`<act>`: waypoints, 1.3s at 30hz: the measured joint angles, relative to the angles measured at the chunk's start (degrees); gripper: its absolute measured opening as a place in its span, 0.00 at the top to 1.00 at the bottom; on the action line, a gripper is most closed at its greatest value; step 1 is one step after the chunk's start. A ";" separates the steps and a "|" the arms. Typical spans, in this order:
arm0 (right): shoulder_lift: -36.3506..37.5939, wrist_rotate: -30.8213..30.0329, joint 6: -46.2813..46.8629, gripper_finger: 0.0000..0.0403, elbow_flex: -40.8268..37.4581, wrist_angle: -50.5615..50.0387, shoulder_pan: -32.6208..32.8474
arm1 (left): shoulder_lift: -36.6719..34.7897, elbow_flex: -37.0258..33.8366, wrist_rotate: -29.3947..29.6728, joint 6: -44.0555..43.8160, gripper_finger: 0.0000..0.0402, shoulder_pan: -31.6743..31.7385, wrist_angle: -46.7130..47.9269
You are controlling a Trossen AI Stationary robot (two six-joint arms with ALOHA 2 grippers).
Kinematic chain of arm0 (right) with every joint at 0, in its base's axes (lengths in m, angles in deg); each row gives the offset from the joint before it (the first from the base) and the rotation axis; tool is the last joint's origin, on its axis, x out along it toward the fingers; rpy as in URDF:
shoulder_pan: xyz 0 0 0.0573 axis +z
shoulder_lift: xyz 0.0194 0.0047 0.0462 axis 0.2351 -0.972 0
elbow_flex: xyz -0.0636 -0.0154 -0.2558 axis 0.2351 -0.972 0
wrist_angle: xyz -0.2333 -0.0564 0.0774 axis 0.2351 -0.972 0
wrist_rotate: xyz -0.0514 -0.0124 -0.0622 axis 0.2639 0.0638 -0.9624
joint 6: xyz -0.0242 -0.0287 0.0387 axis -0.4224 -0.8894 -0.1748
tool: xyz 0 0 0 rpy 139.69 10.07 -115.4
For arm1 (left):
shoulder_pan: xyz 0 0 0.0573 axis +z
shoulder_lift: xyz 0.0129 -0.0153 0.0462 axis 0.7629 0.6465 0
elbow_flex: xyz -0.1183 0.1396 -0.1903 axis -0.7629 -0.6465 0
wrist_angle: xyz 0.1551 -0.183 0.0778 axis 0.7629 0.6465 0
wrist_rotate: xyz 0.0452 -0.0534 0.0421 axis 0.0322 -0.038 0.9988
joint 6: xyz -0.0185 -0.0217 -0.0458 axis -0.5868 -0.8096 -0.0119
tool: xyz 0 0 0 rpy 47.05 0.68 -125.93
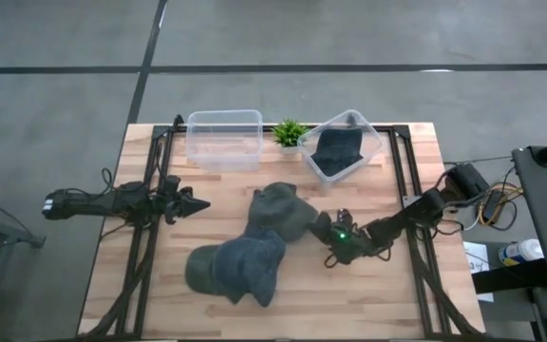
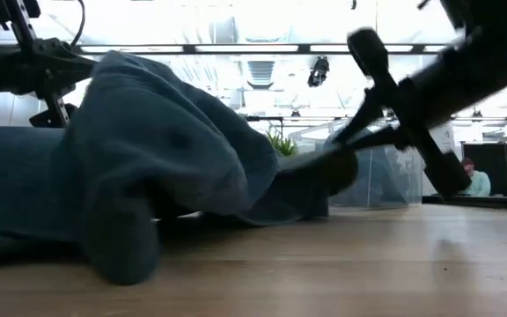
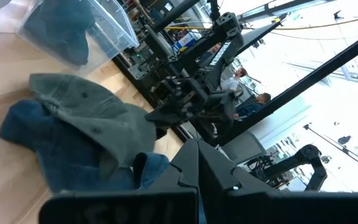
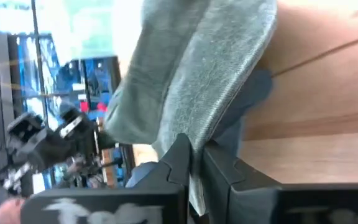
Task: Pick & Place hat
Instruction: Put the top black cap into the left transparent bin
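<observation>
A grey-green cap [image 1: 281,210] lies mid-table, partly on a blue denim hat [image 1: 251,268] whose near side rests on the wood; a darker green piece [image 1: 200,271] lies at that hat's left. My right gripper [image 1: 327,231] is at the cap's right side, shut on its edge; the same shows in the right wrist view [image 4: 197,163] and the low view [image 2: 352,151]. My left gripper [image 1: 198,203] waits shut, pointing right, left of the hats and touching nothing; its own view shows its closed fingers [image 3: 192,163]. My right gripper pinches the grey-green cap's right edge [image 4: 199,142] between its two fingers [image 4: 178,160]. The fingers come from the table's right, low and slanting down. The cap's edge [image 2: 322,173] is slightly raised, while the rest of the cap lies on the blue hat and table.
At the far edge stand a clear bin [image 1: 224,140] with nothing in it, a small green plant [image 1: 289,132], and a second clear bin [image 1: 342,145] with a dark hat inside. Black rails [image 1: 150,228] run along both table sides. People show in the room beyond.
</observation>
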 joint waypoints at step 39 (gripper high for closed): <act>7.99 48.64 -81.66 0.98 42.86 -51.03 -16.54 | 0.26 3.85 -2.99 0.19 1.00 0.01 -10.46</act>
